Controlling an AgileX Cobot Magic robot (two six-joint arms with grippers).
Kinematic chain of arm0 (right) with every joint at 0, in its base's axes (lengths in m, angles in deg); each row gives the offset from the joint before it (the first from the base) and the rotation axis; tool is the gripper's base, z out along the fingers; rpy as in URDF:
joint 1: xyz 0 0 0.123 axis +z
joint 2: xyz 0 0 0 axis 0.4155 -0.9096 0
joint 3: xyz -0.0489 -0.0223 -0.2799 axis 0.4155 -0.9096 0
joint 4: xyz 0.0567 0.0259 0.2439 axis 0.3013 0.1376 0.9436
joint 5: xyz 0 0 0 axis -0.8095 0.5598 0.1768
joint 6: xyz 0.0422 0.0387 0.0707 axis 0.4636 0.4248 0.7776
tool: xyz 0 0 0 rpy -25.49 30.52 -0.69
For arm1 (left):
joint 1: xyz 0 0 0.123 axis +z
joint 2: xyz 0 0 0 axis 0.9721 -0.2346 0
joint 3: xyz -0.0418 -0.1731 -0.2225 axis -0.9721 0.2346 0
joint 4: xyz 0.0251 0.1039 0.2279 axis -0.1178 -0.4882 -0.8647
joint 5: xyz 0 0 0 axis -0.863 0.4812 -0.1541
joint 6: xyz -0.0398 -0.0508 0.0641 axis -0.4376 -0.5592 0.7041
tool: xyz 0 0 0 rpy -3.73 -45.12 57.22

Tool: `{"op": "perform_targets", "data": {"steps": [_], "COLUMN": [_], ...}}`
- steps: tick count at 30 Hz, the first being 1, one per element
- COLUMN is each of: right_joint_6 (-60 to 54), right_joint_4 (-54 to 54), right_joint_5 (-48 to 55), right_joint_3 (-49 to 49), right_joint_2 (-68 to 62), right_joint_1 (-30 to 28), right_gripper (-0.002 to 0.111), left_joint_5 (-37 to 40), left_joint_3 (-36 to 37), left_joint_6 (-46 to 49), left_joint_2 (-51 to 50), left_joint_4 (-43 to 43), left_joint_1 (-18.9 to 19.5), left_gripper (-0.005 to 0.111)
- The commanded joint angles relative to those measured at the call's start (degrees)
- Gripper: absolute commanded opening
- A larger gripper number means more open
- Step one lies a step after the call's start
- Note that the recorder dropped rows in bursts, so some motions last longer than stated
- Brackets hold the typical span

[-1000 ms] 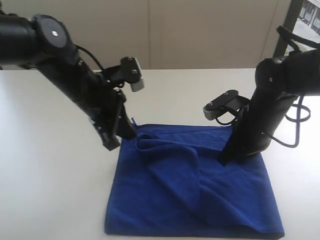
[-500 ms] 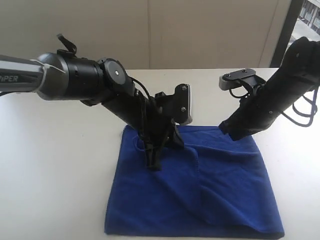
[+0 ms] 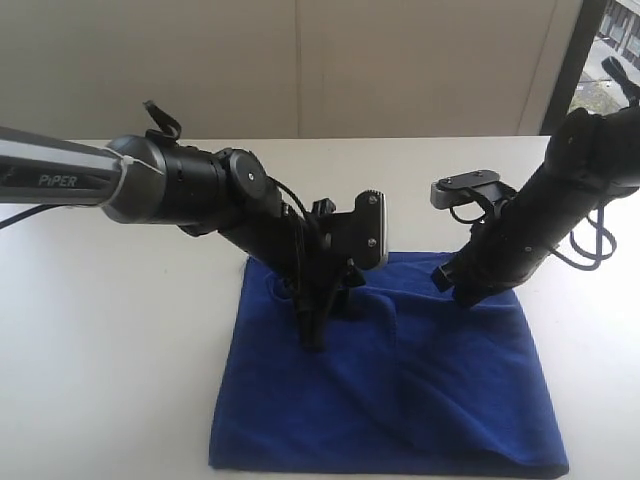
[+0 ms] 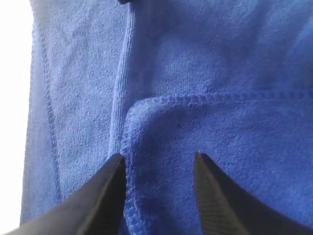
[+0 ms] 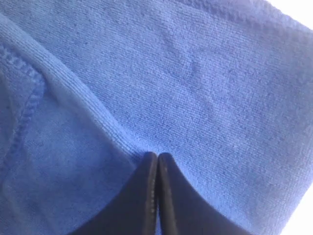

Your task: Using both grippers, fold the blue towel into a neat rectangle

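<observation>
- The blue towel lies flat on the white desk, nearer the desk's near edge than its far edge and roughly midway between the left and right sides.
- Towel edges: the far edge runs fairly straight across. The left and right edges spread slightly toward the near edge. The near right corner reaches the limit of the exterior view.
- An upper layer lies over the far left part, and its hemmed corner is rounded and stitched.
- Left tool: released, with the jaws standing apart. The hemmed corner lies between and just ahead of the fingertips, not gripped.
- The left arm slants in from the desk's left side and crosses the towel's far left corner.
- Right tool: clenched, with the jaws meeting tip to tip on a fold ridge near the towel's far right corner. I cannot tell whether cloth is caught between them.
- Open room: broad bare desk left of the towel, a narrower strip to its right, and a clear band between the towel's far edge and the desk's far edge.
</observation>
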Motion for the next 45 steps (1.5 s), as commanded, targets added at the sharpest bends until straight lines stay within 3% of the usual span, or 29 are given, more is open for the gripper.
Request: {"op": "perform_targets", "data": {"steps": [1, 10, 17, 19, 27, 30, 33, 34, 37, 45], "right_joint_6": [-0.8, -0.8, -0.8, -0.8, -1.0, -8.6, -9.8, -9.8, -9.8, -9.8], "right_joint_4": [0.4, 0.4, 0.6, 0.6, 1.5, 10.4, 12.0, 12.0, 12.0, 12.0], "right_joint_5": [-0.9, -1.5, -1.5, -1.7, -1.3, 1.4, 1.9, 1.9, 2.2, 2.7], "right_joint_3": [0.2, 0.2, 0.2, 0.2, 0.2, 0.2, 0.2, 0.2, 0.2, 0.2], "right_joint_2": [0.0, 0.0, 0.0, 0.0, 0.0, 0.0, 0.0, 0.0, -0.8, -5.3], "right_joint_1": [-0.3, -0.3, -0.3, -0.3, -0.3, -0.1, -0.1, -0.1, -0.1, -0.1], "right_gripper": [0.0, 0.0, 0.0, 0.0, 0.0, 0.0, 0.0, 0.0, 0.0, 0.0], "left_joint_5": [-0.2, 7.7, 10.0, 12.1, 14.5, 15.2, 16.4, 16.3, 16.0, 7.3], "left_joint_3": [-0.2, -0.2, -0.2, -0.2, -0.2, -0.2, -0.2, -0.3, -1.9, -4.6], "left_joint_6": [-5.0, -15.3, -16.1, -16.1, -15.3, -15.3, -15.4, -15.4, -15.4, -15.7], "left_joint_2": [0.0, 0.0, 0.1, 1.1, 1.9, 1.9, 1.9, 1.9, 2.0, 1.4], "left_joint_4": [-4.8, -17.9, -21.3, -28.0, -30.3, -30.3, -30.3, -29.5, -28.9, -25.1], "left_joint_1": [0.4, 3.3, 3.3, 3.5, 5.2, 5.2, 5.2, 5.0, 3.7, 0.3], "left_gripper": [0.048, 0.037, 0.009, 0.0, 0.0, 0.0, 0.013, 0.029, 0.052, 0.056]}}
